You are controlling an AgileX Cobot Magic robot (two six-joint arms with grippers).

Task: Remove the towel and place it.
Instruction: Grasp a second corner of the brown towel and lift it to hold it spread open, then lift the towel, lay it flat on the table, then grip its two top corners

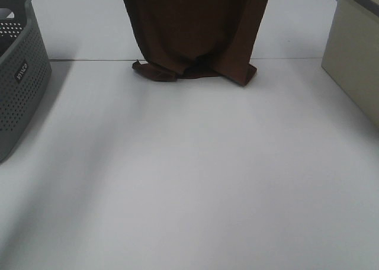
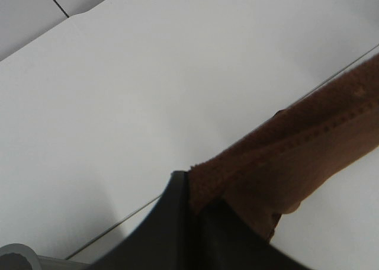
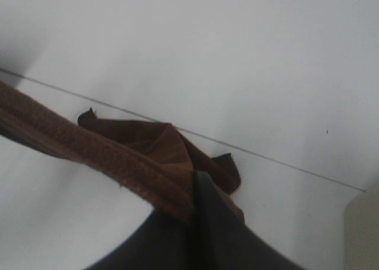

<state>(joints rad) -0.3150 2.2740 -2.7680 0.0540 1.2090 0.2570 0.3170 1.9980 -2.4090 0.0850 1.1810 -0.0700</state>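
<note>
The dark brown towel (image 1: 195, 27) hangs from above the top edge of the exterior high view. Its lower end rests crumpled on the white table (image 1: 189, 181) at the back centre. Neither gripper shows in that view. In the left wrist view my left gripper (image 2: 198, 205) is shut on an upper edge of the towel (image 2: 296, 145), which stretches away taut. In the right wrist view my right gripper (image 3: 192, 199) is shut on the other edge of the towel (image 3: 106, 157), with the towel's lower end lying on the table below.
A grey perforated basket (image 1: 18, 74) stands at the left edge of the table. A beige bin (image 1: 355, 57) stands at the right edge. A thin seam runs across the table at the back, under the towel's lower end.
</note>
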